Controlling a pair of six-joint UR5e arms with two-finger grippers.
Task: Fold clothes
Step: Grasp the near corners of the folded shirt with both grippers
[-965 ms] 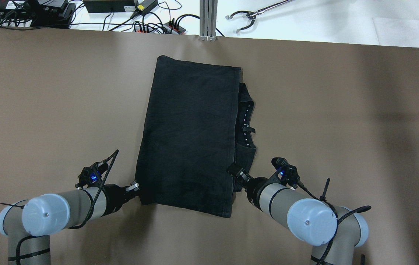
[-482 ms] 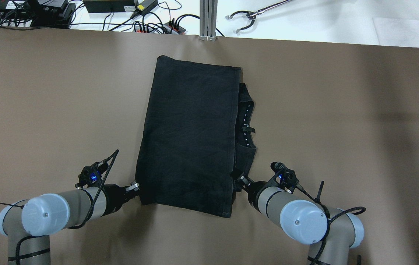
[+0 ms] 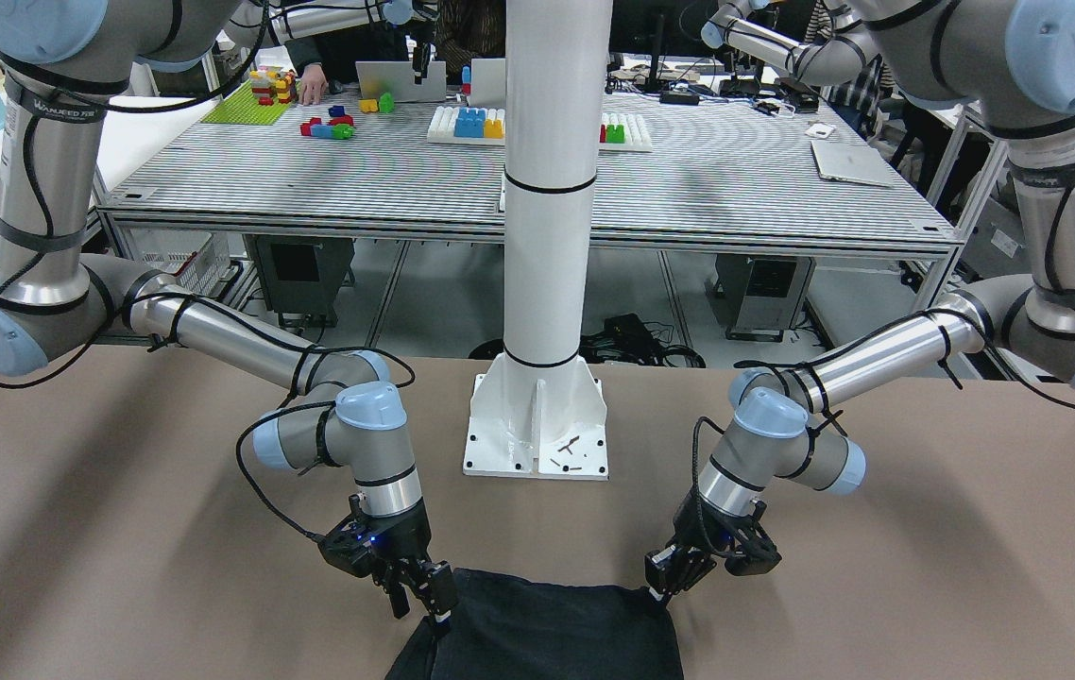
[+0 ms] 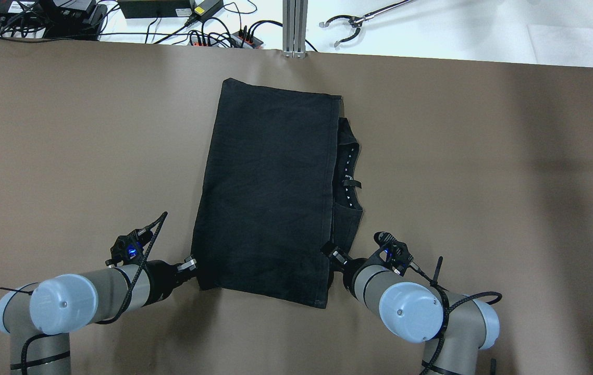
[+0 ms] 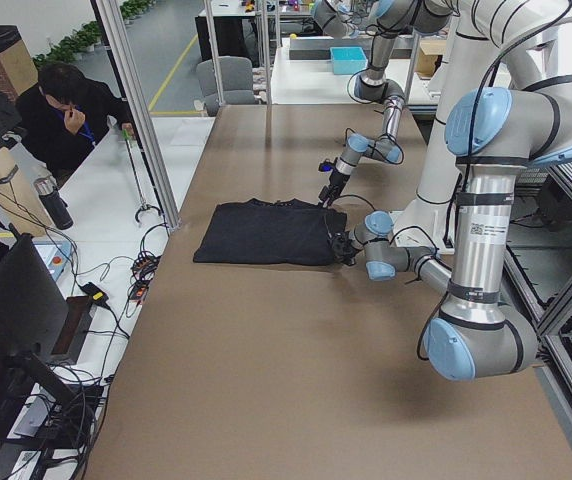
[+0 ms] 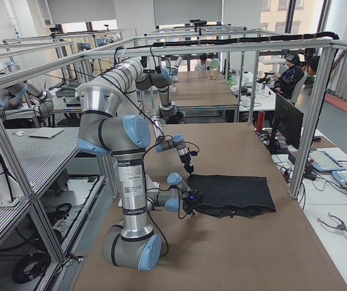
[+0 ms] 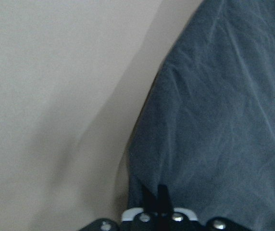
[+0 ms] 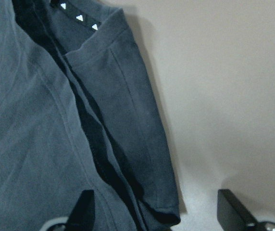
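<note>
- Brown flat surface [image 4: 67, 130]: it is wide, so the cloth can lie spread out on it.
- Black soft fabric garment [image 4: 265, 198]: it lies flat in the middle of the surface, a little crooked. One side looks folded over. A narrow part with tiny white marks pokes out on the robot's right side.
- Left end effector [image 7: 159, 195]: it is low, at the near left corner of the garment. Its fingers are pressed together and seem to pinch that corner, I think so it can be lifted.
- Right end effector [image 8: 159, 211]: it is low, at the near right corner. Its fingers are spread wide, and the corner lies between them, not pinched yet. I think it should close on the corner next. Then both corners could go up together and the fold would come out straight. If only one side went up, the cloth might twist.
</note>
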